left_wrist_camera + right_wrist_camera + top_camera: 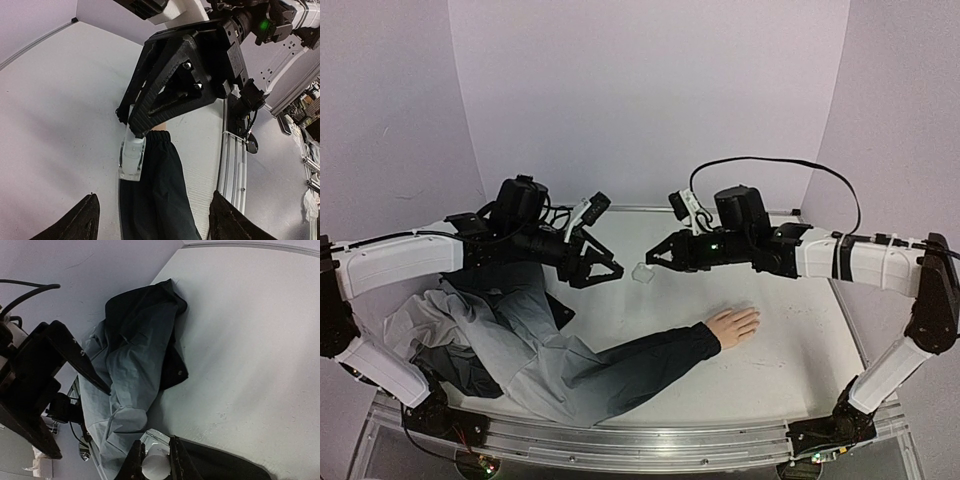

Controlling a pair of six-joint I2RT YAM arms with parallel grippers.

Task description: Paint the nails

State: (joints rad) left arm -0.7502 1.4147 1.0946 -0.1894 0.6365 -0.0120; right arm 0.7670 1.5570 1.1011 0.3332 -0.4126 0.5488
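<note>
Clamping a small white bottle (642,272), right end effector (651,262) faces the wide-open left end effector (608,272).

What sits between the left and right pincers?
Top view: only the small white bottle, gripped by the right pincer; the gap to the left pincer is bare table.

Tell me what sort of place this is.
Probably a robotics lab test bench: plain pale lilac backdrop panels enclose a white tabletop on a silver aluminium rail frame, with a peach mannequin hand in a dark sleeve as the prop.
</note>
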